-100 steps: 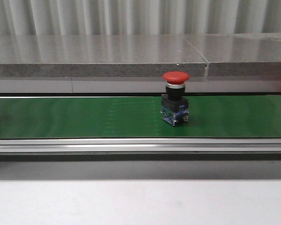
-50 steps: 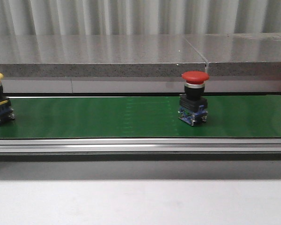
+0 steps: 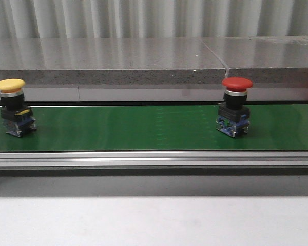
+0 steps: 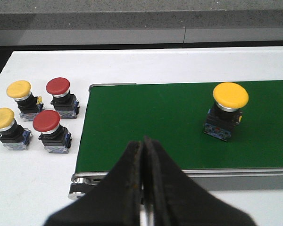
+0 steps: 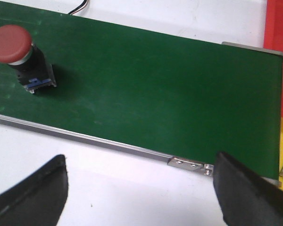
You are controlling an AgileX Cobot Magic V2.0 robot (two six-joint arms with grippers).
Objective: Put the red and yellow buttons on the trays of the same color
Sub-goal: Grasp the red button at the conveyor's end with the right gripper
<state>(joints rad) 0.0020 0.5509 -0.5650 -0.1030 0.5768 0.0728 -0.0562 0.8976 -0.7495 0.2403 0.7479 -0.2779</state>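
Observation:
A red button (image 3: 235,102) stands upright on the green belt (image 3: 128,128), right of centre. A yellow button (image 3: 13,105) stands upright at the belt's left end. In the left wrist view my left gripper (image 4: 143,142) is shut with nothing in it. It hangs over the belt's near edge, apart from the yellow button (image 4: 228,106). My right gripper (image 5: 140,188) is open and holds nothing. It sits over the white table beside the belt, away from the red button (image 5: 16,52). A red tray (image 5: 279,28) shows past the belt's end. Neither gripper appears in the front view.
Beside the belt's end on the white table stand two yellow buttons (image 4: 20,94) (image 4: 4,125) and two red buttons (image 4: 59,92) (image 4: 48,127). An aluminium rail (image 3: 154,159) runs along the belt's near side. A grey stone ledge (image 3: 108,66) lies behind it.
Both buttons have travelled to the right along the belt. The yellow one has come fully into the front view from the left edge.

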